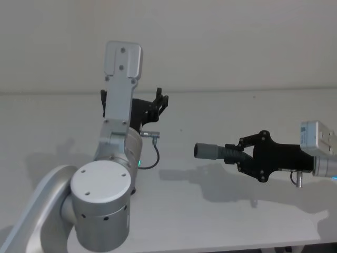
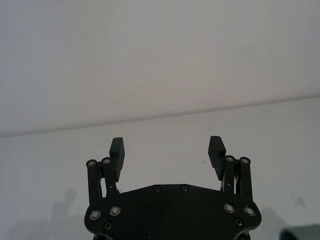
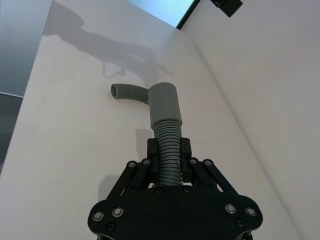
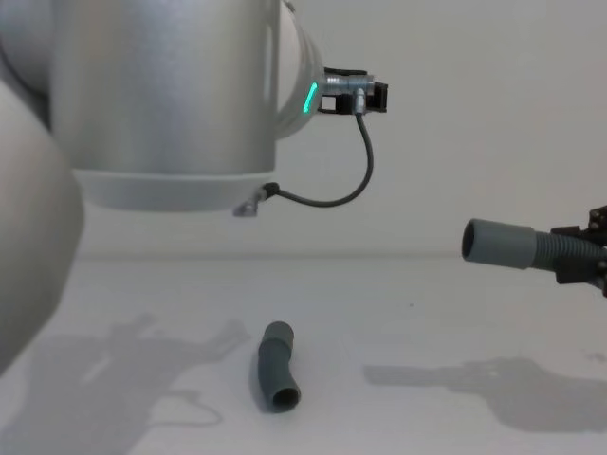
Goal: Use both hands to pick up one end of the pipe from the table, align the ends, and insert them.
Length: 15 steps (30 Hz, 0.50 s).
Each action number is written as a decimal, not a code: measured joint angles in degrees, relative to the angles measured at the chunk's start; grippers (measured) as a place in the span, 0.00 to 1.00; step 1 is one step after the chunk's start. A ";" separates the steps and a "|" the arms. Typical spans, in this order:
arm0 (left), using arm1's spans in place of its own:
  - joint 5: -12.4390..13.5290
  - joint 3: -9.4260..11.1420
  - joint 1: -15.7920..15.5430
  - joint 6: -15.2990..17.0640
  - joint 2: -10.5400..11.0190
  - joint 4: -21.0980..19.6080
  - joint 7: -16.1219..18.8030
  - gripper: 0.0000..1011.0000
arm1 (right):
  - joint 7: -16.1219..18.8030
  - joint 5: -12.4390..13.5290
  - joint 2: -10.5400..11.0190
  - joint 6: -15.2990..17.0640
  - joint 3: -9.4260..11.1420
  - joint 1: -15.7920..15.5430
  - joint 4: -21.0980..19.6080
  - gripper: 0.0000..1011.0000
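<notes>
We see the white bench (image 1: 221, 226) under both arms. Our left gripper (image 2: 167, 147) hangs raised above it, fingers wide apart and empty. Our right gripper (image 1: 238, 154) clamps its fingers on one hose piece (image 3: 166, 132) in the air (its cuff (image 4: 498, 245) points toward the left arm). The other hose piece (image 4: 275, 368) lies on the bench.

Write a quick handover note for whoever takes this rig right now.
Left gripper: open, empty, raised above the table.
Right gripper: shut on one hose piece by its ribs, held in the air, cuff pointing toward the left arm.
Second hose piece: lying on the table, untouched.
Done: one piece picked up.
Left: grasp the second piece, align and insert.
</notes>
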 joint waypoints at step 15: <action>-3.73 -2.32 1.55 6.11 2.41 -4.69 -5.43 0.99 | 0.00 -0.01 0.00 0.02 0.00 0.00 0.00 0.22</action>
